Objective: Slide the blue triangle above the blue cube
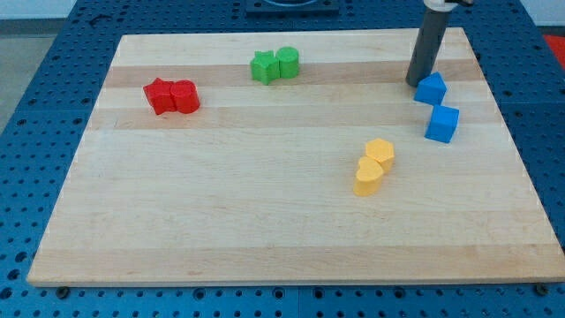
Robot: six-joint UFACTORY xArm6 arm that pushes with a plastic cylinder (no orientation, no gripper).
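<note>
The blue triangle [431, 89] lies near the board's right edge, just above the blue cube [442, 124] and slightly to its left, with a small gap between them. My tip [417, 83] rests on the board right beside the triangle's upper left side, close to touching it. The dark rod rises from there to the view's top.
A green star [263, 67] and a green cylinder [287, 62] sit together at the top centre. A red star [160, 95] and a red cylinder [185, 96] sit at the left. Two yellow blocks [374, 166] lie stacked diagonally at centre right. The wooden board [265, 230] lies on a blue pegboard.
</note>
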